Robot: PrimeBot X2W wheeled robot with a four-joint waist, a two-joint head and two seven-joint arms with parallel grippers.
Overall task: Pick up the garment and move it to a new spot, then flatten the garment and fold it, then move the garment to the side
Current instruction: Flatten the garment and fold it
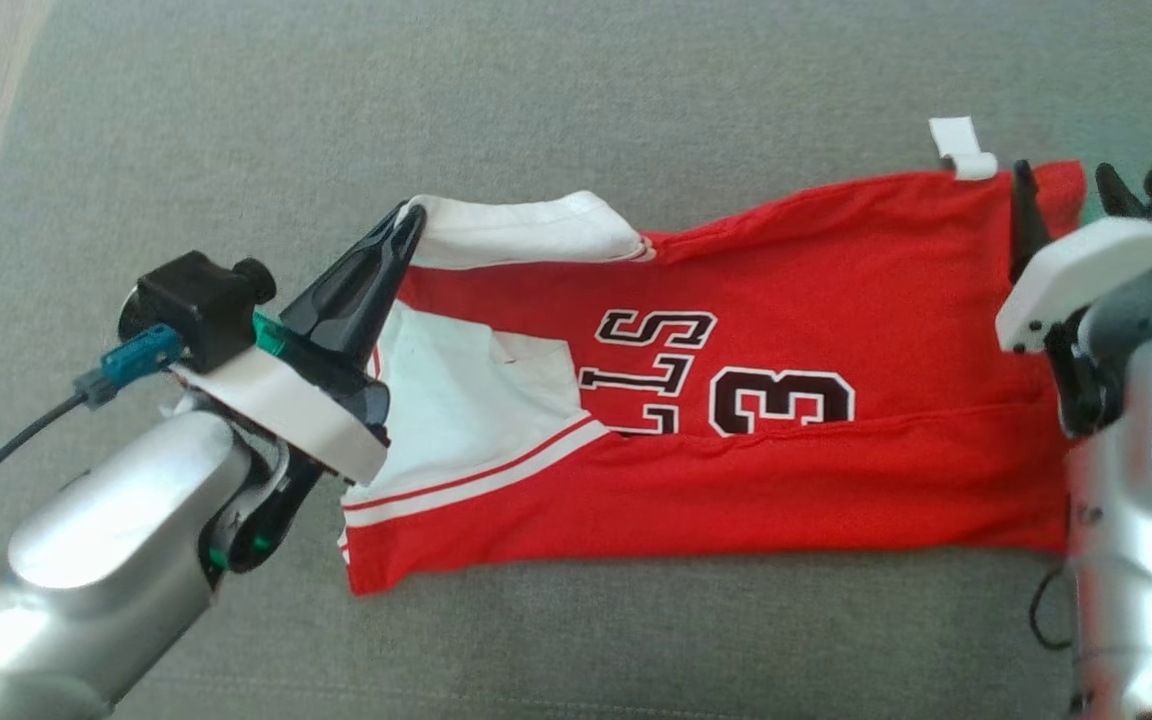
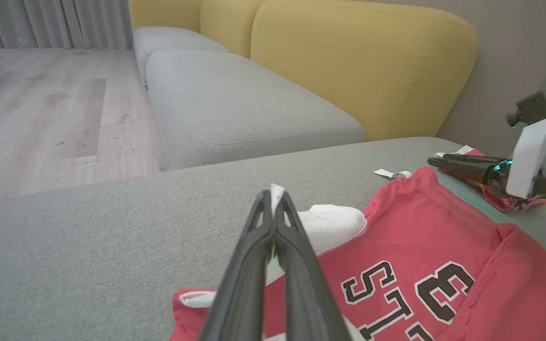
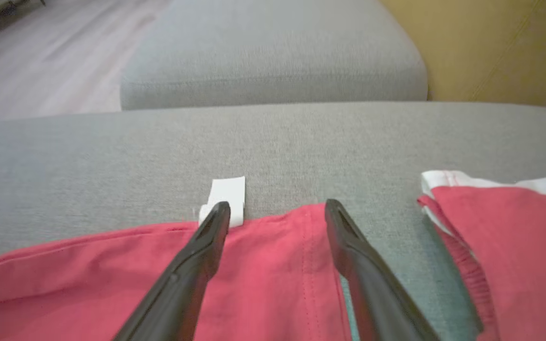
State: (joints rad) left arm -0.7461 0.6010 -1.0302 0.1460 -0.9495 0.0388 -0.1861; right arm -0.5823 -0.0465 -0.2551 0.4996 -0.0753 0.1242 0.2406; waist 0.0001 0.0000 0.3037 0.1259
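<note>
A red jersey (image 1: 786, 300) with white sleeves and black lettering lies spread across the grey sofa seat (image 1: 536, 90). At the jersey's left end my left gripper (image 1: 414, 215) is shut on the edge of a white sleeve (image 1: 526, 230), lifting it slightly; the left wrist view has white cloth pinched at the fingertips (image 2: 273, 194). My right gripper (image 1: 1066, 195) stands open over the jersey's far right corner. In the right wrist view its tips (image 3: 275, 208) straddle the red hem (image 3: 263, 284), beside a white label tag (image 3: 228, 194).
Yellow backrests (image 2: 363, 61) rise behind the seat, and a second grey cushion (image 2: 235, 104) adjoins it. Wooden floor (image 2: 40, 109) lies beyond the seat's left edge. Another red piece with white trim (image 3: 514, 237) lies right of my right gripper; whether it is the same jersey is unclear.
</note>
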